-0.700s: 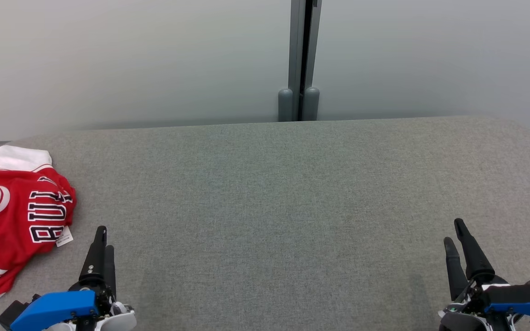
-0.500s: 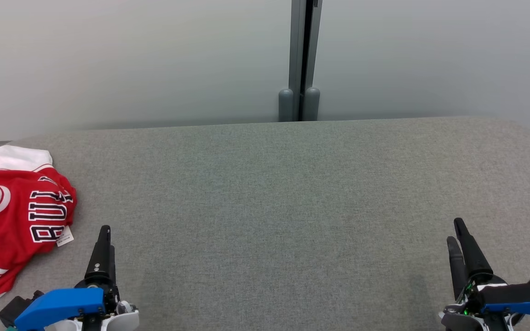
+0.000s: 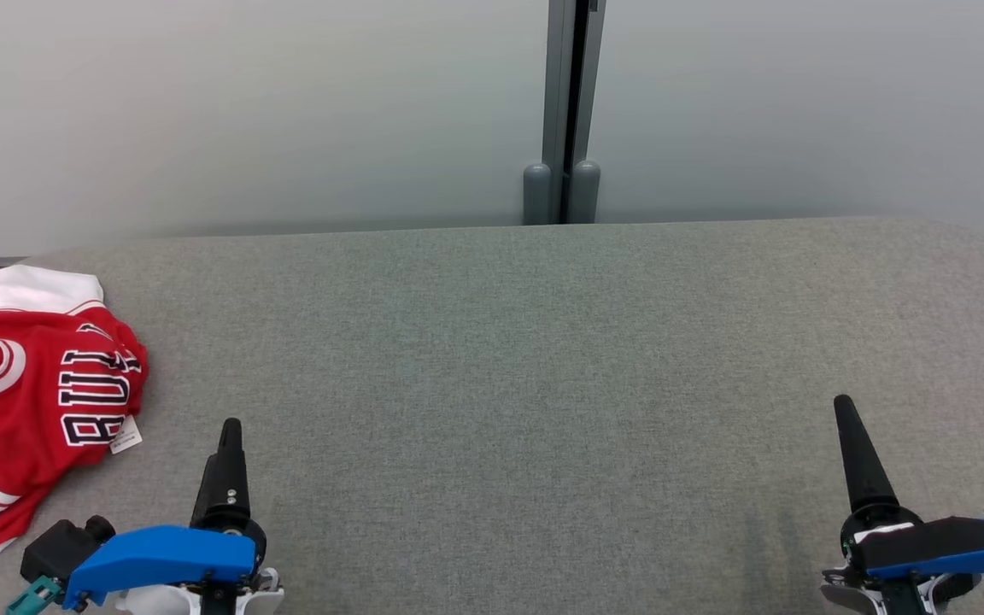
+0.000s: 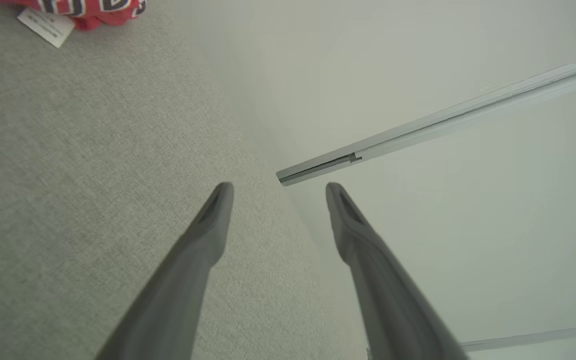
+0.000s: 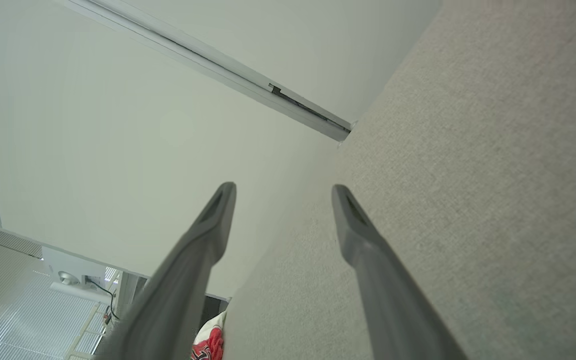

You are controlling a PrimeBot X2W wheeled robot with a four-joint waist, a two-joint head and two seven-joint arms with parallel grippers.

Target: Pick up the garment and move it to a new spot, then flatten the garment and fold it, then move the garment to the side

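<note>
The left gripper (image 3: 230, 427) had shifted inward, spread and empty like the right gripper (image 3: 842, 406); the crumpled red-and-white jersey (image 3: 22, 401) lay at the left edge of the grey fabric table (image 3: 543, 342), seemingly best pinched by a raised fold.

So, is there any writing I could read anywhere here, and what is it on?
"BUL": dark letters with white edges on the red jersey, running sideways; the rest of the word is lost in a fold.
White tag at the jersey's edge: it carries print, too small to read in the head view and blurred in the left wrist view.
No other text can be read.
</note>
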